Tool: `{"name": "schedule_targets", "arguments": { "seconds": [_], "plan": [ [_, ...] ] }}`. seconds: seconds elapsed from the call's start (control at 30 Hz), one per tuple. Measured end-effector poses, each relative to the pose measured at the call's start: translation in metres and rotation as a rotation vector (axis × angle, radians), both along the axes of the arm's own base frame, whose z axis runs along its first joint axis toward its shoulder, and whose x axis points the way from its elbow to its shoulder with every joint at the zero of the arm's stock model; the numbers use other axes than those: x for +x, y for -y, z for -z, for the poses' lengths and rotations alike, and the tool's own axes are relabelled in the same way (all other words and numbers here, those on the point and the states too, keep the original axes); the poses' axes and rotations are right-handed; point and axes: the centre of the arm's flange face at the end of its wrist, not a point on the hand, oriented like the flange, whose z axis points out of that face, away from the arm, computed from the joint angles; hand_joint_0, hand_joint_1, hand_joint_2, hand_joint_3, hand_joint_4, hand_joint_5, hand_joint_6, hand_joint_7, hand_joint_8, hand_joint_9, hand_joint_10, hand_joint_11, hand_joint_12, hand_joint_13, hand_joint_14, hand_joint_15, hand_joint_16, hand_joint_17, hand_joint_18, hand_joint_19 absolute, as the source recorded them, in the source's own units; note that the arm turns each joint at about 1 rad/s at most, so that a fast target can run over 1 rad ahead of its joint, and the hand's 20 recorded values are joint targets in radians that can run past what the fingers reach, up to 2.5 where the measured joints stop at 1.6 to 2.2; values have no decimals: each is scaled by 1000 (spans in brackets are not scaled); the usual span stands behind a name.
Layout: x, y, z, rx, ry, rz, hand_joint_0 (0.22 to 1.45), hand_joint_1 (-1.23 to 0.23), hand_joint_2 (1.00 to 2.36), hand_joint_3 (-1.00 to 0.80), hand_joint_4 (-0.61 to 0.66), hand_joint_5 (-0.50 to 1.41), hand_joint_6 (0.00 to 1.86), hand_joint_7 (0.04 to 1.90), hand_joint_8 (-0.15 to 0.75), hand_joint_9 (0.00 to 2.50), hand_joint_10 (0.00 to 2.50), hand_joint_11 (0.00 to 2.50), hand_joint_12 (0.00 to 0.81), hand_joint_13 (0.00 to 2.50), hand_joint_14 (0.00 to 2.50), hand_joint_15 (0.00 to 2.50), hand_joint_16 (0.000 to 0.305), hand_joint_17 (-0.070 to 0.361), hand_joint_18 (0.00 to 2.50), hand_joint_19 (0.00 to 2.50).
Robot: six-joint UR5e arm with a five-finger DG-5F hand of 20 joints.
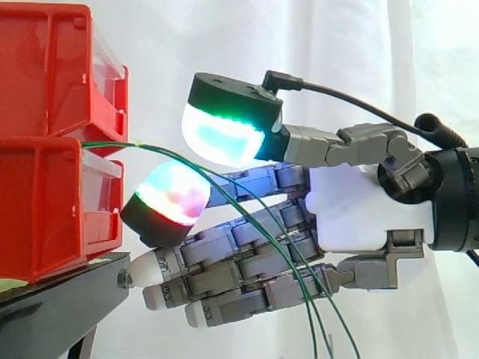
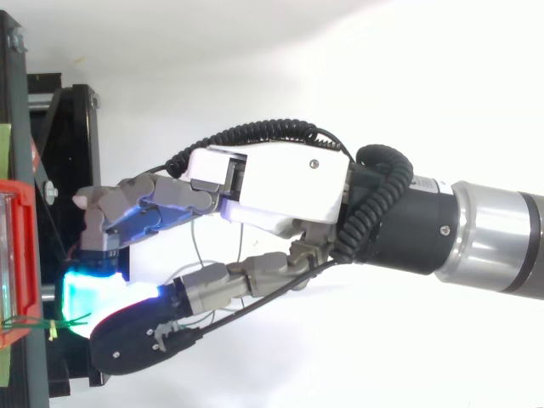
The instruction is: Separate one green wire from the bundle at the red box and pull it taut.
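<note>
Risk, bundle: at least 2 green wires (image 1: 112,143) run side by side through the same gap in the hand (image 1: 359,209). Nothing parts them, so if you close now you likely catch more than 1.
Risk, slip: the pads are rounded and the strand is thin. A light pinch may let it slide out once you draw back.
Risk, box: pull hard or off-line and you may drag the red box (image 1: 45,209) on the black stand (image 1: 60,299), or strain the wire where it exits.
Risk, contact: the lower fingers (image 1: 153,265) sit just beside the stand's edge, so dropping the hand could knock it.
Fingers: mostly straight and relaxed. The thumb pad (image 1: 224,138) is above and 1 glowing finger pad below, with a narrow gap between them. The wires thread that gap and brush the lower pad. Judged not clamped.
Wire location: it leaves the seam between the red box and the bin stacked on it. It then arcs right and down across the fingers and hangs slack below the hand.
</note>
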Motion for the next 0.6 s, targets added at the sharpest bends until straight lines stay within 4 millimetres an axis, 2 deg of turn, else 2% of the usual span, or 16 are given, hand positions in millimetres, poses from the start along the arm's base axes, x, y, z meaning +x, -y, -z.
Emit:
{"name": "schedule_targets", "arguments": {
  "seconds": [0.17, 0.33, 0.47, 0.6],
  "plan": [
    [0, 0, 0, 1, -3, -1, 569, -606, 1017, -301, 153, -191, 884, 958, 249, 576, 9, 248, 307, 229, 2, 40, 51, 115, 93, 0],
    [0, -1, -1, 0, 0, -2, 580, -673, 1018, -277, 155, -205, 903, 904, 248, 557, 9, 260, 307, 234, 0, 41, 51, 115, 98, 0],
    [1, -2, -2, 0, 3, -4, 586, -720, 1010, -393, 164, -206, 904, 882, 247, 560, 11, 270, 312, 250, 0, 38, 52, 116, 120, 0],
    [1, -2, -1, -3, 4, -4, 567, -690, 1004, -457, 166, -199, 902, 886, 252, 579, 10, 268, 315, 263, 0, 45, 52, 117, 130, 5]
  ]
}}
